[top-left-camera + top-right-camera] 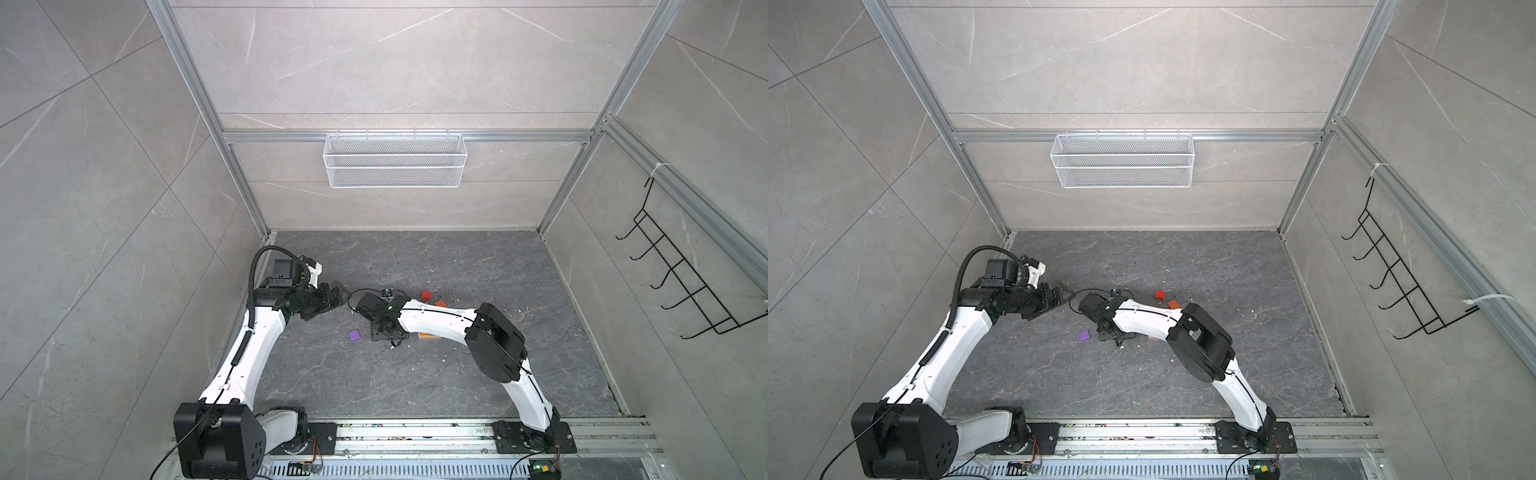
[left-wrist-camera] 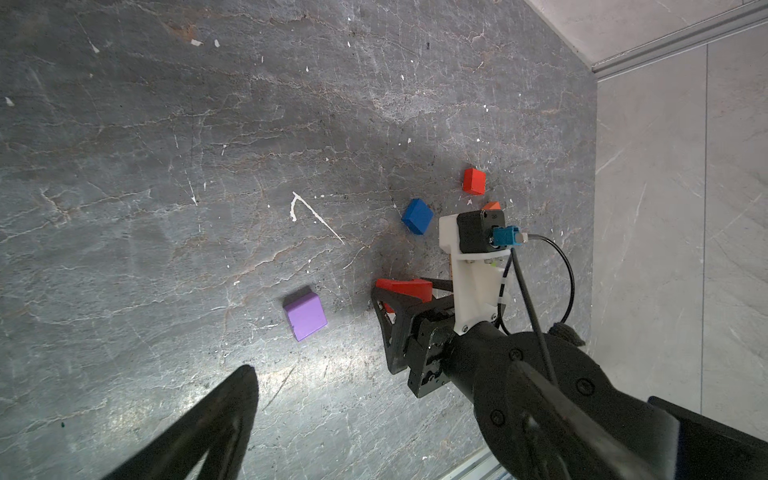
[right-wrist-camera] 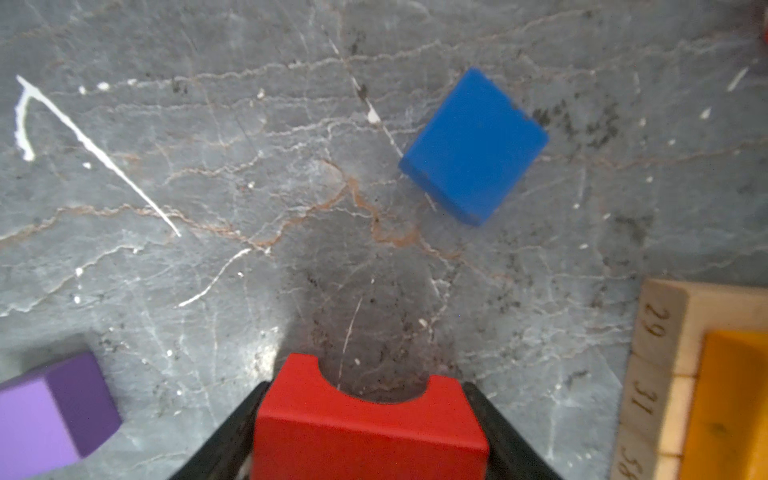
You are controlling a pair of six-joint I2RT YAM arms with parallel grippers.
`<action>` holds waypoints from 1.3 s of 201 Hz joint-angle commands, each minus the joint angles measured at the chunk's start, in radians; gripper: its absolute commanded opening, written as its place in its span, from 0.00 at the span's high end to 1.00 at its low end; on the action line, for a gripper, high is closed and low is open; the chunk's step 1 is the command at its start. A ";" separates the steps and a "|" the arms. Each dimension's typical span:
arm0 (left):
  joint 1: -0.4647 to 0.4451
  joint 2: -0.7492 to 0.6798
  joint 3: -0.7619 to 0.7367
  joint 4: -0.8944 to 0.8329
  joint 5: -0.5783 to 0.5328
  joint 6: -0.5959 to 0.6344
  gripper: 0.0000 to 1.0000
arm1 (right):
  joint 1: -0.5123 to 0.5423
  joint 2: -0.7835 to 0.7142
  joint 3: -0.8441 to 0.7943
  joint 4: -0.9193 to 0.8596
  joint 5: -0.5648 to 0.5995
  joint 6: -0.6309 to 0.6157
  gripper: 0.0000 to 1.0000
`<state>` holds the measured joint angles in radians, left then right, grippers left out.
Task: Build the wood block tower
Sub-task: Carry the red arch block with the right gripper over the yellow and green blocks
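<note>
Looking first at the right gripper [image 3: 368, 390], I see its two black jaws pressed on both sides of a red wooden block with a half-round notch [image 3: 365, 436]. The block sits low over the dark grey stone-patterned table [image 3: 208, 208], and I cannot tell if it is lifted off it. Just beside it lies a purple wooden cube [image 3: 45, 411], and a bit further a blue wooden cube [image 3: 473, 145]. Near on the other side is the start of the tower: a row of plain tan wooden bars with printed numbers [image 3: 660, 374], with an orange wooden block [image 3: 731, 407] lying on top. A small red wooden cube [image 2: 474, 180] waits farther away. The left gripper [image 1: 337, 294] hangs apart, its jaws wide and empty.

To my judgement, the step in hand is the pick-up of the red notched block. The next move asks for a straight lift, then a short carry over to the orange layer. It also needs a level, centred placing, so that the low stack does not shift.
</note>
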<state>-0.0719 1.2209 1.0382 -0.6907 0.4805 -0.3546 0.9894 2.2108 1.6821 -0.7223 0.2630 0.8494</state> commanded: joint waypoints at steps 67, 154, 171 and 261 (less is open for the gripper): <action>0.007 0.010 -0.003 0.012 0.045 0.020 0.05 | 0.012 -0.052 -0.020 -0.026 0.031 -0.061 0.68; 0.004 0.022 -0.020 0.069 0.187 0.007 0.05 | -0.018 -0.292 -0.181 0.007 0.024 -0.108 0.70; -0.004 0.034 -0.021 0.078 0.217 -0.002 0.05 | -0.056 -0.342 -0.235 0.028 -0.017 -0.112 0.70; -0.146 0.051 -0.007 0.132 0.214 -0.026 0.05 | -0.211 -0.508 -0.426 0.027 -0.052 -0.216 0.69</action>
<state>-0.1787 1.2568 1.0183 -0.5945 0.6655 -0.3702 0.7967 1.7432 1.2987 -0.6876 0.2203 0.6788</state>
